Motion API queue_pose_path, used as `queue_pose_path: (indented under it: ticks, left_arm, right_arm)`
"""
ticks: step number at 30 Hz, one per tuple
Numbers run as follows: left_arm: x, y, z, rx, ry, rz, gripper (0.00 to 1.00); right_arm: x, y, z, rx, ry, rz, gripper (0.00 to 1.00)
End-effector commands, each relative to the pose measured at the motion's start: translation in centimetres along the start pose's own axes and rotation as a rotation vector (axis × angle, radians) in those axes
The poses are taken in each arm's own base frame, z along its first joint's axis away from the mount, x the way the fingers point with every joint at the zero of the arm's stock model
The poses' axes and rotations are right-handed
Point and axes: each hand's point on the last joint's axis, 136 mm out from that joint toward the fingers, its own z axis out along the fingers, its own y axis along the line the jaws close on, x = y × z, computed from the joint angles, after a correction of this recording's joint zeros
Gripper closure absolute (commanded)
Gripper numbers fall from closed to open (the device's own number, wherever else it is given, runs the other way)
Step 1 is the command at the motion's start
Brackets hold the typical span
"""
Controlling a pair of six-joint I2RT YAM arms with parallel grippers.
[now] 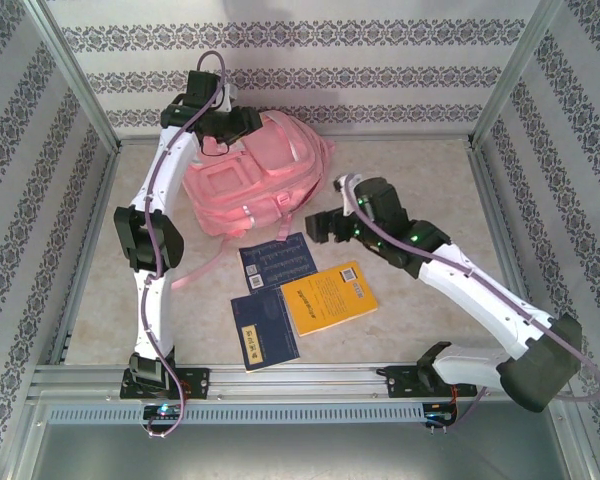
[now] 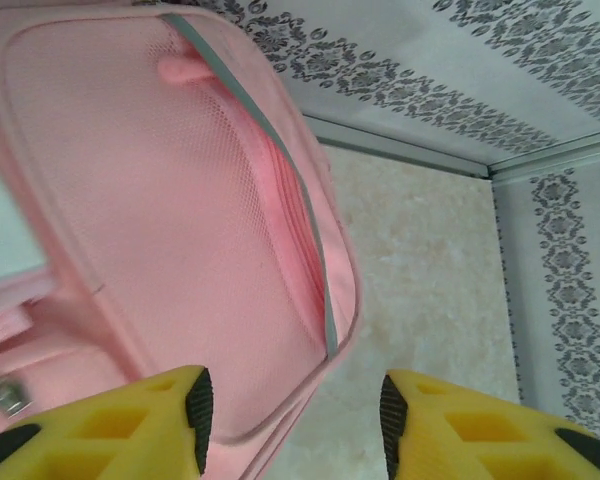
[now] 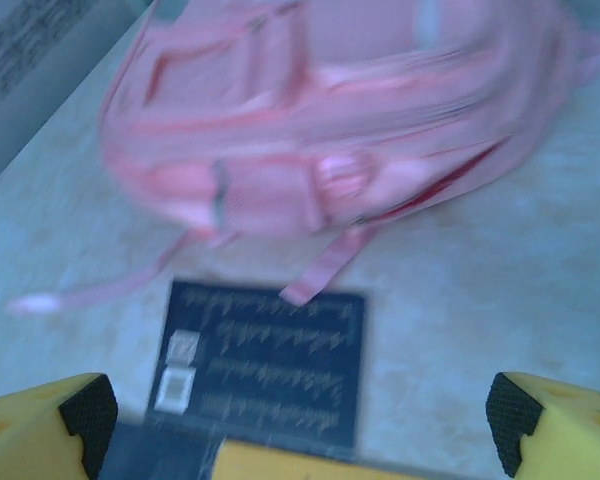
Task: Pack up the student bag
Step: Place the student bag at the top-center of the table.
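Pink bag (image 1: 260, 175), blue book (image 1: 277, 262), pale table (image 1: 430, 165), patterned walls (image 1: 280, 60).
Left gripper (image 2: 295, 415) half open and right gripper (image 3: 300, 410) spread wide; top view adds a yellow book (image 1: 330, 297).

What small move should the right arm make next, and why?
Probably lower the right gripper onto the blue book nearest the bag and grip its edge. The gripper is open with that book below it, the book lies outside the bag, and the left gripper is open at the bag's far end.
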Motion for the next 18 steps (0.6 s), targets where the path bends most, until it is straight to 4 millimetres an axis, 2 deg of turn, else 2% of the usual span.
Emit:
queue_pose_path:
  ticks: [1, 3, 8, 10, 13, 18]
  left_arm:
    - [0.3, 0.4, -2.8, -0.077, -0.017, -0.002, 0.48]
    - [0.6, 0.7, -4.4, -0.122, -0.035, -0.014, 0.47]
    - [2.0, 1.3, -9.4, -0.185, -0.141, -0.074, 0.43]
    - [3.2, 1.8, -10.7, -0.186, -0.173, -0.104, 0.42]
    - [4.7, 2.2, -12.5, -0.176, -0.196, -0.136, 0.41]
    - [8.0, 2.3, -13.4, -0.130, -0.161, -0.165, 0.41]
  right_arm:
    - [3.5, 4.9, 1.6, -0.163, 0.130, -0.194, 0.04]
    - [5.7, 6.7, 3.2, -0.187, 0.226, -0.258, 0.02]
    - [13.0, 10.3, 8.2, -0.141, 0.482, -0.488, 0.02]
    - [14.8, 11.3, 9.7, -0.107, 0.522, -0.568, 0.02]
    - [16.8, 10.9, 12.4, 0.011, 0.571, -0.667, 0.02]
    - [17.6, 8.9, 15.6, 0.207, 0.588, -0.778, 0.02]
